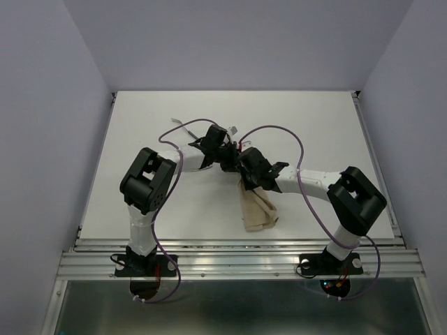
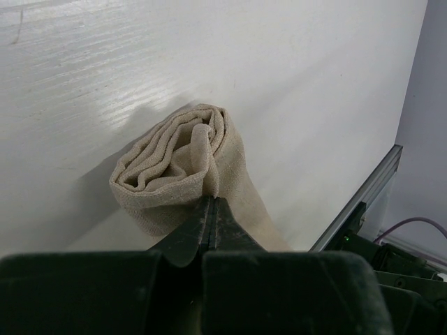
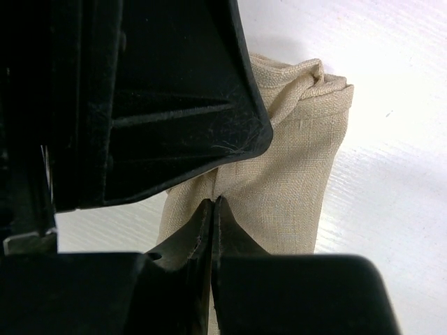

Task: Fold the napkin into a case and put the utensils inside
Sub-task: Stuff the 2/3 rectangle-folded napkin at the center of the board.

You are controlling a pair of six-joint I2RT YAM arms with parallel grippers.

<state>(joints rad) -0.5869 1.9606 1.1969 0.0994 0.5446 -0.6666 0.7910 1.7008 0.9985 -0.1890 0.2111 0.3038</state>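
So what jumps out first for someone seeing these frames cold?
The bunched beige-tan cloth napkin, centre of the white table, folds forming a loose tube. The black left gripper and right gripper are both shut on it, close together. Slim pale silvery utensils lie beyond, outside it.

Left arm [image 1: 147, 183] and right arm [image 1: 356, 199] both reach forward and inward, elbows hunched high and out to the sides, wrists meeting in the middle. Left hand [image 2: 211, 204] angles downward, fingertips pressed tight together. Right hand [image 3: 213, 204] sits just beside it, tips clamped the same way.
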